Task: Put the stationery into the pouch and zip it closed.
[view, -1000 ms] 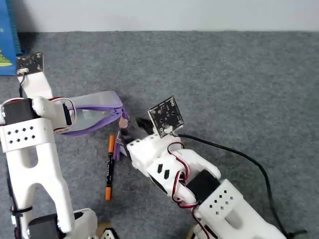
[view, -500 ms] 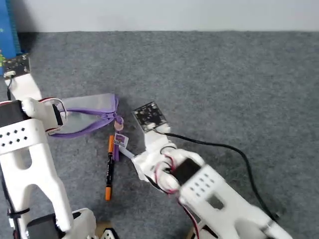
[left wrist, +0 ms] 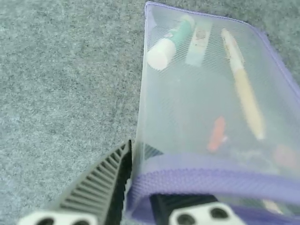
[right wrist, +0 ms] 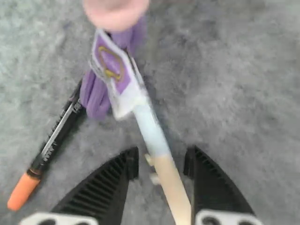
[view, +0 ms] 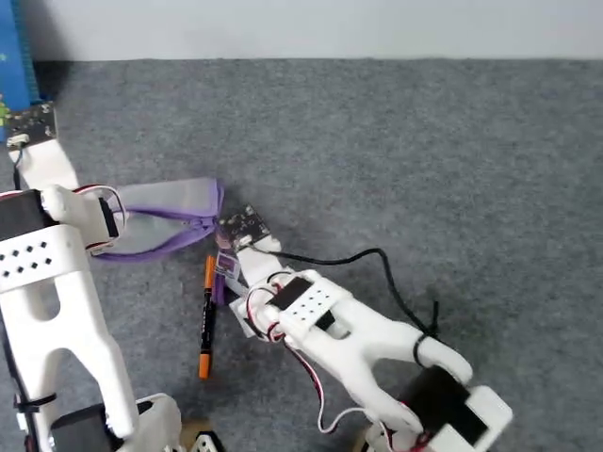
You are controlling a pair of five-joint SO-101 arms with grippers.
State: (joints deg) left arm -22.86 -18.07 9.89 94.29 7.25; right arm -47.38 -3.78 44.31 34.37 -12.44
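Note:
The purple mesh pouch (view: 168, 213) lies at the left, with my left gripper (view: 105, 226) shut on its open zip edge (left wrist: 206, 180). Inside the pouch (left wrist: 201, 93) lie a white-capped tube (left wrist: 166, 42), a yellow pen (left wrist: 246, 93) and an orange item (left wrist: 216, 133). My right gripper (right wrist: 161, 156) stands open, its fingers either side of a cream and pale blue pen (right wrist: 150, 131) next to a purple-and-white tag (right wrist: 112, 70). That pen (view: 229, 270) lies just past the pouch's pink zip pull (view: 224, 235). A black marker with an orange cap (view: 205, 318) lies beside it on the carpet.
A purple item (right wrist: 93, 93) lies against the cream and pale blue pen and the marker (right wrist: 51, 140). The right arm's black cable (view: 377, 259) loops over the grey carpet. A blue object (view: 11, 56) stands at the far left by the wall.
The right arm has lowered its gripper over the cream and pale blue pen. The left arm pulled the pouch slightly left a second ago and has kept still since.

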